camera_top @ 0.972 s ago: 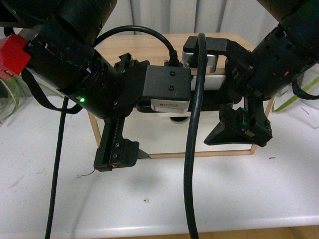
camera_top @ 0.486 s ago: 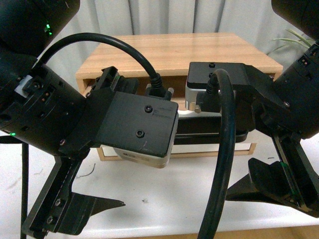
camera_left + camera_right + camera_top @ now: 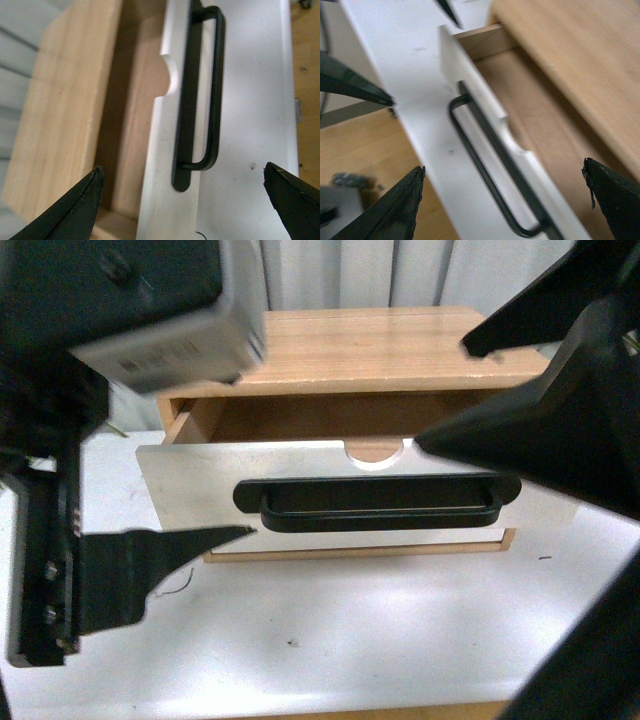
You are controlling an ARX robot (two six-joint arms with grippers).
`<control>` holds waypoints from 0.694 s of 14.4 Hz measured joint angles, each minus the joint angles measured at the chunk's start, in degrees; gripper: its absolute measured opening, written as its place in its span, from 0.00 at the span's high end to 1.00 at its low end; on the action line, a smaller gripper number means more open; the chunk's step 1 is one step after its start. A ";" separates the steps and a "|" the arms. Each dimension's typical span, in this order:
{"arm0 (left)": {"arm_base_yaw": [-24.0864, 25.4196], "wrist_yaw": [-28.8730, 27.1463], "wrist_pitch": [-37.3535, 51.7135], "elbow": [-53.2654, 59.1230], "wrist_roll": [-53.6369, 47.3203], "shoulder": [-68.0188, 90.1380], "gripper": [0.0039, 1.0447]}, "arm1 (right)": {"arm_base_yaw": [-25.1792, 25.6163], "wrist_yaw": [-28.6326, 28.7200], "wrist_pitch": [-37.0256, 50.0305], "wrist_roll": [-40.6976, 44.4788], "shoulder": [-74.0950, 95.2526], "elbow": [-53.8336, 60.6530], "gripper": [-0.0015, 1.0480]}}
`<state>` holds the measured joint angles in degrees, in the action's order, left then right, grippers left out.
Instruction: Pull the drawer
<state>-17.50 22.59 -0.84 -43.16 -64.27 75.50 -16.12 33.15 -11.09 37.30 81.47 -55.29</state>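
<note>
The drawer (image 3: 190, 490) stands pulled out of the wooden cabinet (image 3: 370, 340). Its white front carries a long black bar handle (image 3: 375, 522) under a half-round notch (image 3: 375, 452). A gap shows its light wood inside. My left gripper (image 3: 183, 169) is open and hangs clear of the drawer front (image 3: 250, 100), over one end of the handle (image 3: 215, 85). One of its fingers (image 3: 150, 555) reaches in from the left, its tip just short of the handle. My right gripper (image 3: 503, 166) is open too, above the drawer's top edge (image 3: 485, 107) and handle (image 3: 470, 150). Neither gripper holds anything.
The cabinet sits on a white table (image 3: 330, 640), whose front edge runs along the bottom of the front view. A thin wire scrap (image 3: 180, 585) lies on the table left of centre. Grey curtains hang behind, and the dark arm bodies fill both sides of the front view.
Both grippers have drawn back from the handle toward the camera and apart. The drawer front, mostly hidden behind them before, now shows for the most part, standing out from the cabinet.
</note>
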 joint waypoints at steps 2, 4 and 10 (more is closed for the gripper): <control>4.55 -0.37 7.65 8.50 10.75 -10.08 0.06 | 3.52 -9.35 13.79 -7.72 -9.09 10.62 0.07; 11.54 -0.90 11.61 16.68 23.08 -21.44 0.06 | 5.88 -20.65 23.78 -14.38 -19.58 21.16 0.07; 37.55 1.38 7.54 31.63 64.43 -45.07 0.06 | 11.41 -49.81 24.79 -43.80 -46.60 41.99 0.07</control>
<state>20.05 23.97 6.70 -11.53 0.16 30.44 -4.71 -16.67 13.69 -6.50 34.87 -13.30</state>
